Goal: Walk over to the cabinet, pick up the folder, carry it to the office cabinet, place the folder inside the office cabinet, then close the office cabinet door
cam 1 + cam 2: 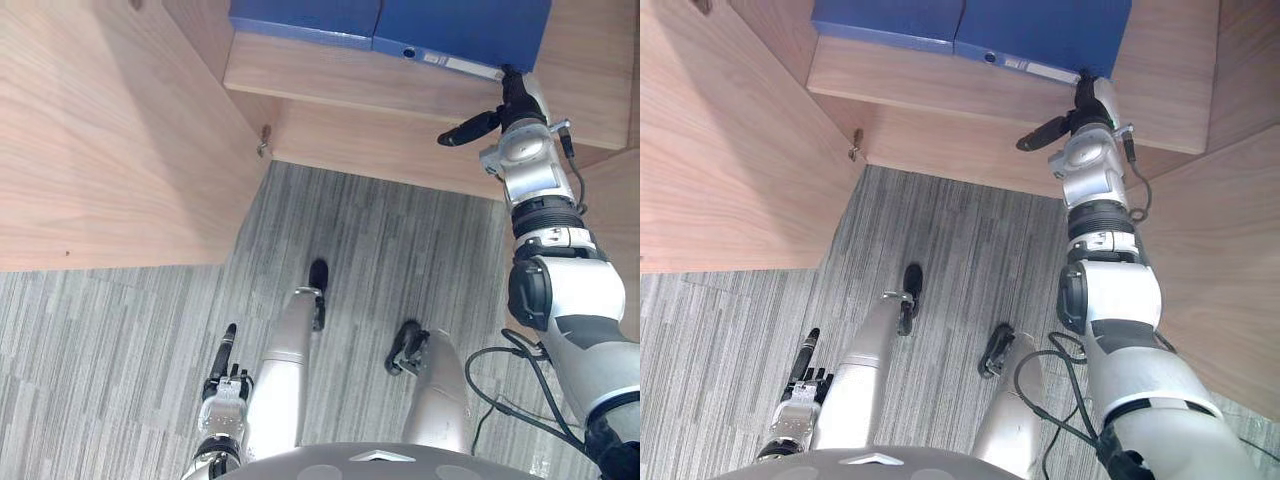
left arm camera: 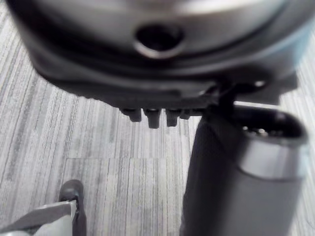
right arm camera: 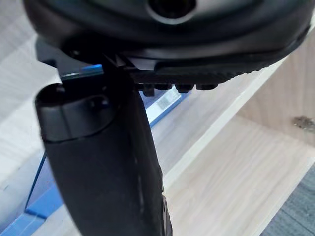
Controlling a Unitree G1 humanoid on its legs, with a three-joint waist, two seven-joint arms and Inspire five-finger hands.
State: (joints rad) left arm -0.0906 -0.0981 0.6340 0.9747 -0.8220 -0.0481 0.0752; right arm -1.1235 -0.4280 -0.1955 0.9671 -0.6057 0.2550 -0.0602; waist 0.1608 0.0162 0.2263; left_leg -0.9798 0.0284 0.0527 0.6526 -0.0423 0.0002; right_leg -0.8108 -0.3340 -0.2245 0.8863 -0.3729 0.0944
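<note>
Blue folder (image 1: 460, 30) lies flat on the shelf (image 1: 330, 85) of the cabinet (image 1: 590, 60), at the far right. Its spine faces near, with a white label (image 1: 470, 66) and a round hole on it. A second folder (image 1: 305, 18), also blue, lies just left of it, side by side and touching. The shelf is light wood, and a lower board (image 1: 380, 150) of the same wood sits below it.

Right hand (image 1: 517, 100) is up at the shelf's near edge, at the label end of the folder.
- Fingers (image 1: 512, 78) run straight, with the tips at the spine.
- Thumb (image 1: 468, 128) sticks out to the left, clear of the folder, in front of the shelf edge.
- The hand is spread and not wrapped round anything. At most the fingertips touch the folder; can't tell if there is real contact.
- In the right wrist view the thumb is in front, the fingertips sit in a row past it, and the blue folder and label are beyond.

Left hand (image 1: 222, 375) hangs low at the near left over the carpet (image 1: 380, 240). Its fingers are straight and it holds nothing.

A wide wood panel (image 1: 100, 150) fills the left side, with a small metal fitting (image 1: 263, 140) where it meets the cabinet. The carpet is grey and striped.
</note>
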